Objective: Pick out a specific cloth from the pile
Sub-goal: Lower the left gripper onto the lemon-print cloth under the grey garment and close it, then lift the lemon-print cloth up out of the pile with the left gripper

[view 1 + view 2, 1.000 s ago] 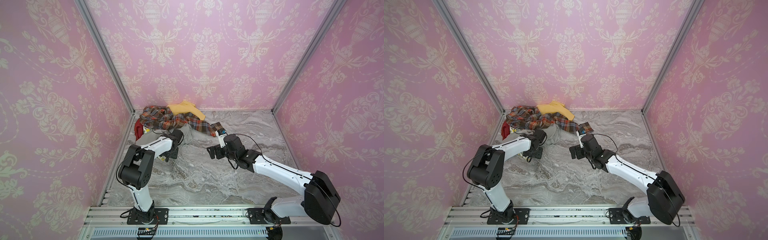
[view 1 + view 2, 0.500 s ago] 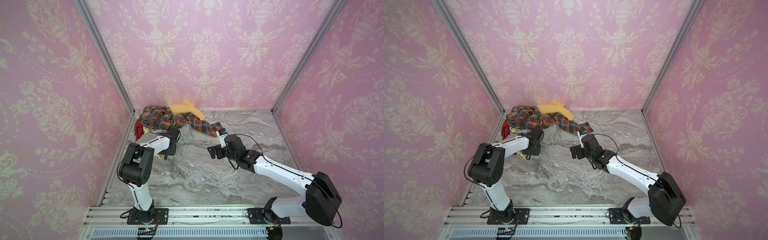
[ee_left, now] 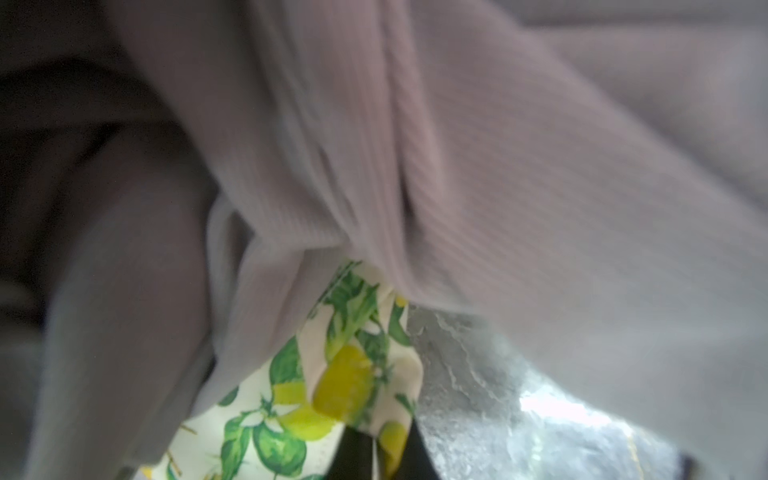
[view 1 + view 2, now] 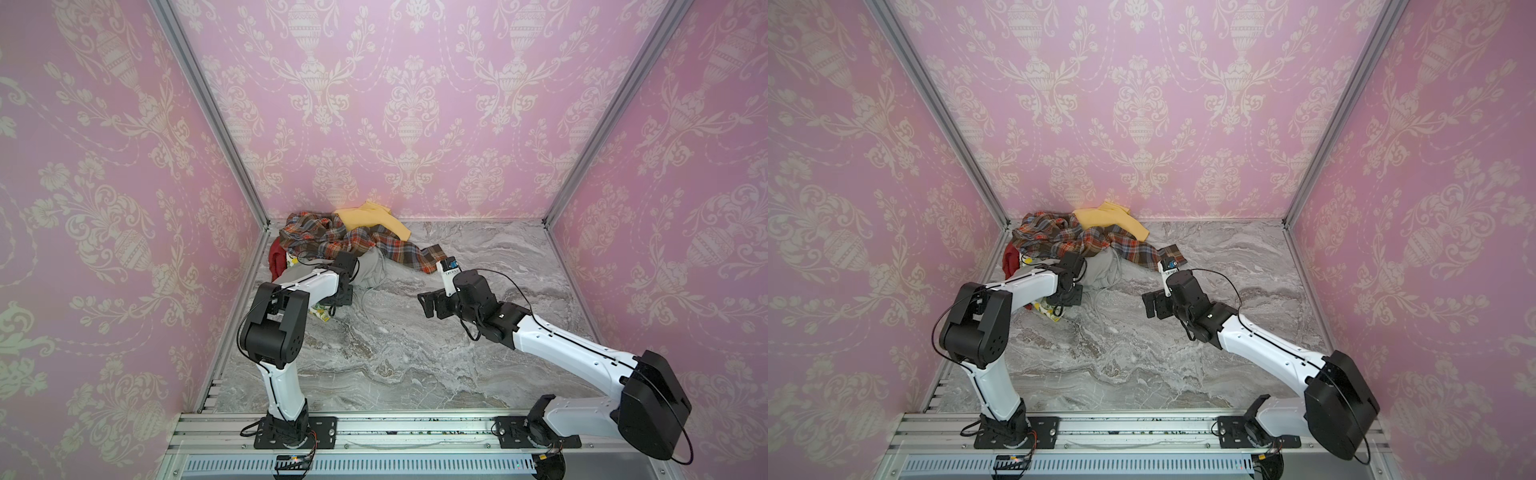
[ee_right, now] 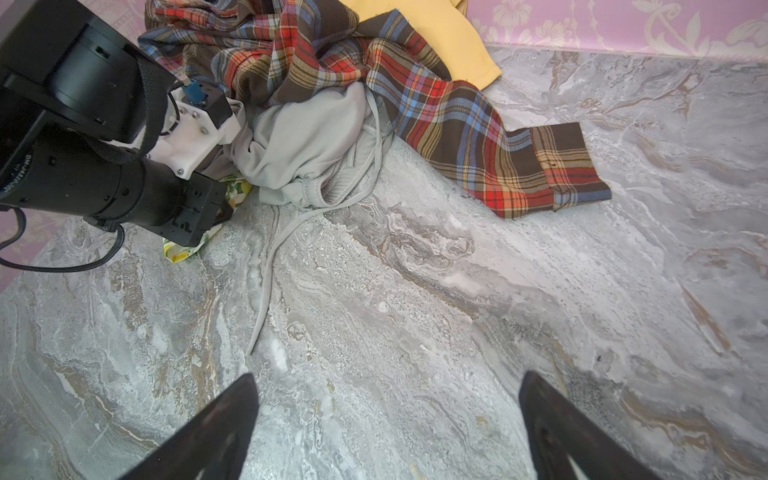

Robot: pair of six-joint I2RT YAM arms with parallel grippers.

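The cloth [image 3: 332, 386], cream with yellow lemons and green leaves, pokes out from under the grey garment [image 3: 498, 166] at the pile's near left edge. My left gripper [image 3: 376, 440] is shut on a fold of it, low against the marble floor. In both top views a small piece of the cloth [image 4: 321, 312] [image 4: 1049, 312] shows beside the left gripper [image 4: 338, 301] [image 4: 1068, 296]; most of the cloth is hidden. The pile [image 4: 332, 241] lies in the back left corner. My right gripper [image 5: 388, 386] [image 4: 430, 303] hangs open over bare floor, right of the pile, holding nothing.
The plaid garment [image 5: 415, 83] tops the pile, one sleeve [image 5: 552, 170] stretched over the floor. Mustard cloth [image 4: 370, 218] lies at the back wall and dark red fabric [image 4: 276, 257] at the left wall. A grey drawstring [image 5: 270, 266] trails forward on the marble floor [image 4: 395, 353].
My left gripper has closed on the lemon cloth at the pile's edge, and a bit of that cloth now shows beside it. The right arm has stayed put.
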